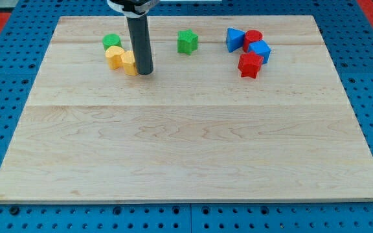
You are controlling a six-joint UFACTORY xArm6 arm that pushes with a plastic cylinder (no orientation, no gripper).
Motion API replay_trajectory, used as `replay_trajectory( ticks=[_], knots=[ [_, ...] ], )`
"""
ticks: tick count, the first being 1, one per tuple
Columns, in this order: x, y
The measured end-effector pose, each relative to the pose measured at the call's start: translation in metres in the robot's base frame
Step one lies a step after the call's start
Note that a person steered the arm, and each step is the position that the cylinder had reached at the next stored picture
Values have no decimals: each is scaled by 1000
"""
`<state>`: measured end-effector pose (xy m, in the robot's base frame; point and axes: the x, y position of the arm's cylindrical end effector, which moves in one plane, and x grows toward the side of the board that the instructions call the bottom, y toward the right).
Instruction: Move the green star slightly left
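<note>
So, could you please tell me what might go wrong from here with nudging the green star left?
My tip rests against the yellow blocks, left of the green star. It must get round to the star's right side without dragging the yellow blocks. Pushed too far, the star could reach the green block.

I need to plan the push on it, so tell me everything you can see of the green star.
The green star is a small, chunky block with short blunt points, matte bright green, lying flat near the view's top edge of the wooden board, slightly left of centre. Nothing touches it. My tip stands to its lower left, beside the yellow blocks.
</note>
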<state>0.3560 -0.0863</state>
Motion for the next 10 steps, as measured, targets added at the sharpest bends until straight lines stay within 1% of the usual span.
replay_trajectory(
  ticks=[1, 2, 3, 4, 5, 6, 7, 8, 10],
  knots=[
    [0, 8],
    [-1, 56],
    [-10, 92],
    [-32, 111],
    [-60, 114],
    [-90, 114],
    [-111, 106],
    [-126, 85],
    [-128, 18]
  ],
)
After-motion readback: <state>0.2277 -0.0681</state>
